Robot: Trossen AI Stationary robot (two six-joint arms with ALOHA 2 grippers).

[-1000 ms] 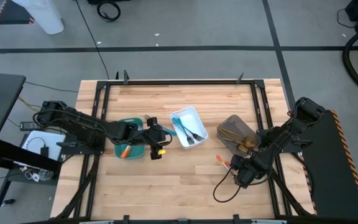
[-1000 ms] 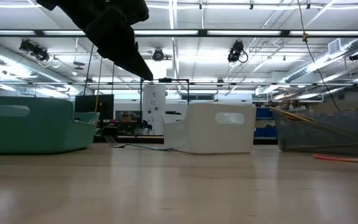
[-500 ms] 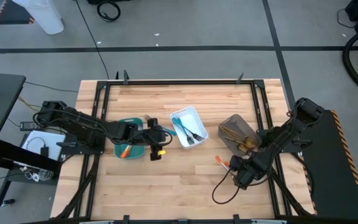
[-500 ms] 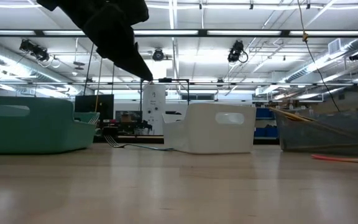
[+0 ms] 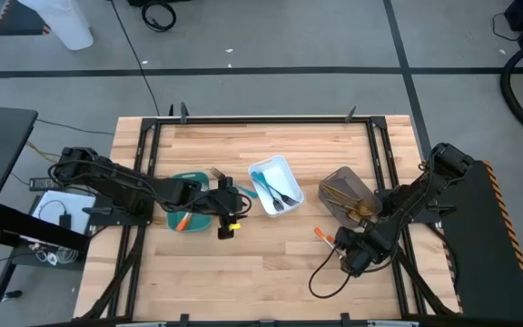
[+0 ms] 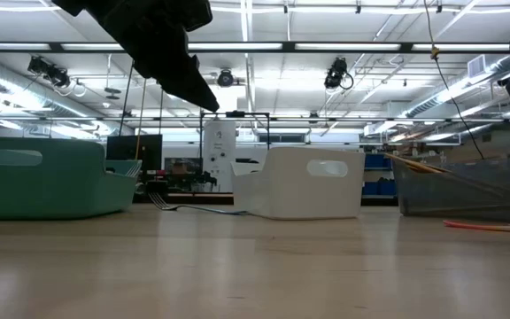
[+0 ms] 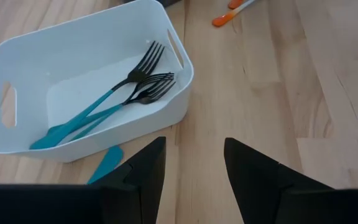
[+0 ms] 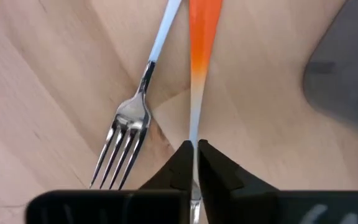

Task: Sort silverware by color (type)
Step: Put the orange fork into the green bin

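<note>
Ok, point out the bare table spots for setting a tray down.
Bare: the far strip behind the white tray, and the near board between both grippers. Crowded: around the teal tray, the grey tray and the orange-handled pieces.

The pale butcher-block wooden table top (image 5: 271, 263) shows a smooth, satin finish with visible grain and glued strips. The white rectangular plastic tray (image 7: 73, 56) looks smooth and semi-matt, with moulded handle slots. The forks with teal handles (image 7: 104, 99) inside it have dark, dull metal tines. The silver fork with a white-to-orange handle (image 8: 126, 127) has bright, polished metal tines. The teal rectangular plastic tray (image 6: 42, 177) appears smooth with a soft sheen. The right gripper's fingers (image 8: 213, 171) look matt black.
</note>
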